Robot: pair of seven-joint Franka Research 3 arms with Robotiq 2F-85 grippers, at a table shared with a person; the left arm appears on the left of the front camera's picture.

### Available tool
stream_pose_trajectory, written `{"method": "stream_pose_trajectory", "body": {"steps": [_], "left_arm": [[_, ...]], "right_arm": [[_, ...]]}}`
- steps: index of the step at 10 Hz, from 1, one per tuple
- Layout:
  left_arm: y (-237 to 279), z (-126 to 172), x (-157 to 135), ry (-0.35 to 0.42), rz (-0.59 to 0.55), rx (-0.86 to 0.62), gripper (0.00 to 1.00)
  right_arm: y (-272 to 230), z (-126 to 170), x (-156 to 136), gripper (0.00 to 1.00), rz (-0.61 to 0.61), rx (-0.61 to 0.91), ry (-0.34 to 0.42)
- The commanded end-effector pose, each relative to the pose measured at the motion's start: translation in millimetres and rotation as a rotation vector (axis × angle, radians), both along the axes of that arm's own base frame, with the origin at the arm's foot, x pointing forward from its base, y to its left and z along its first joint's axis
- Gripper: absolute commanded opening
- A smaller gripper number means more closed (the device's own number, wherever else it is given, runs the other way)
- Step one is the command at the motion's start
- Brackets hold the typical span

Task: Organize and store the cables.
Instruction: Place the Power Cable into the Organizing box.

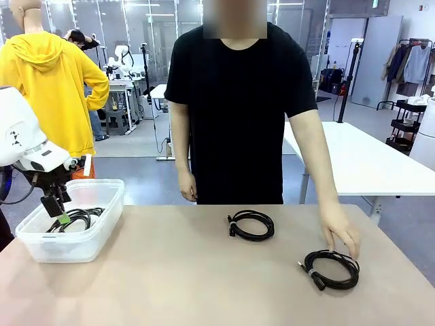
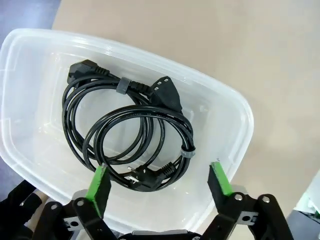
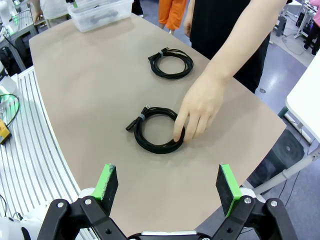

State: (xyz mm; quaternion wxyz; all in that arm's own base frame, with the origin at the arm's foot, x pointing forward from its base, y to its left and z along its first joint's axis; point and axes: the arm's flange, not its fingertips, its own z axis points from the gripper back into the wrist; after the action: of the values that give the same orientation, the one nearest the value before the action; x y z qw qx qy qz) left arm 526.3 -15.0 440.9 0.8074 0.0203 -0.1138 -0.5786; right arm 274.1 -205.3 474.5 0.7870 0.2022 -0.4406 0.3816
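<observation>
the left fingers (image 2: 159, 170) are seen closest, spread wide with nothing held between the green pads, hung over a clear plastic bin (image 2: 235, 115). two coiled black cables (image 2: 125, 130) are laid overlapping on the bin floor, each bound by a small grey tie, well inside the walls. the bin's 6 o'clock rim is cut off behind the fingers. in the front view the bin is set at 8 o'clock on the table (image 1: 170, 292), close to its left edge, and the cables inside are blurred by the cloudy wall.

the right fingers (image 3: 166, 170) are likewise parted wide and empty, held above the table. a third coil (image 3: 157, 130) is found at 12 o'clock from them, near the table's right edge. it is touched at its 3 o'clock side by the fingertips of a person's hand (image 3: 197, 107). a fourth coil (image 3: 171, 63) is laid farther off at 12 o'clock, near the table's middle, apart from the third. a broad bare stretch of table is left between the bin and these two coils. their plug ends are too small to be told apart.
</observation>
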Motion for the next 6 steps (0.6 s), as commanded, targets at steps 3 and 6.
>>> {"method": "stream_pose_trajectory", "body": {"steps": [3, 6], "left_arm": [[0.0, 0.0, 0.0, 0.000, 0.000, 0.000, 1.00], [0.0, 0.0, 0.0, 0.000, 0.000, 0.000, 1.00]], "right_arm": [[-1.7, 0.0, 0.9, 1.00, 0.009, 0.002, -0.019], [-1.7, 0.0, 0.9, 1.00, 0.009, 0.002, -0.019]]}}
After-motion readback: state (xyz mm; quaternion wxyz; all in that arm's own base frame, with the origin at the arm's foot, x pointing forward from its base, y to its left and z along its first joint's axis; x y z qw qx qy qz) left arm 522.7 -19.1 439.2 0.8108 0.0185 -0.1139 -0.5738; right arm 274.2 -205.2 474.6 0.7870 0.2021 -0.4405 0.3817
